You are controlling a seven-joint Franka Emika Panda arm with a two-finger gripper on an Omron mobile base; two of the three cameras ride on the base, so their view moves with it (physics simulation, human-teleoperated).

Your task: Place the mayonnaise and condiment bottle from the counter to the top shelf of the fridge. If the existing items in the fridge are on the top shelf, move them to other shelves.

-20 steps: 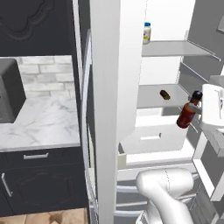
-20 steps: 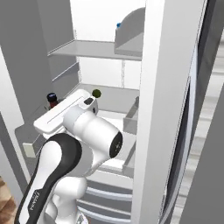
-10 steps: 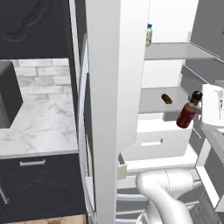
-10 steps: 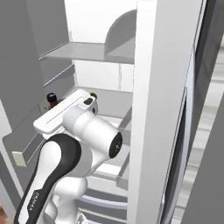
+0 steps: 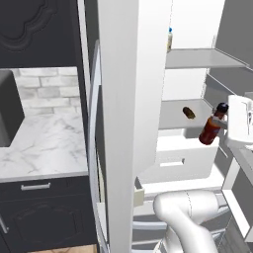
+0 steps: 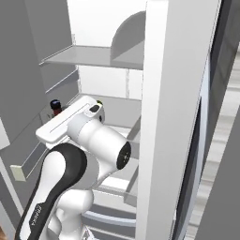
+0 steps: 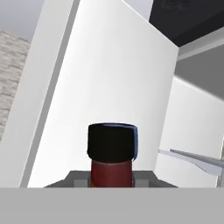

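Gripper: the white two-finger gripper [image 5: 228,126] was closed tight on the neck of the slim dark red condiment bottle with a black cap [image 5: 211,127].
Bottle: it hung tilted in the open silver-grey fridge [image 5: 128,89], beside the lower grey shelf [image 5: 173,116] and above the white drawer [image 5: 170,160].
Hand view: the black cap [image 7: 112,141] stood upright between the finger tips.
Mayonnaise: the small cream-white jar [image 5: 169,40] sat on the thin pale grey top shelf [image 5: 197,58], at its left back.
Existing item: the tiny dark brown oblong thing [image 5: 188,112] lay on the lower shelf, near the bottle.
Counter: the white-grey veined marble slab [image 5: 44,148] lay left of the fridge.
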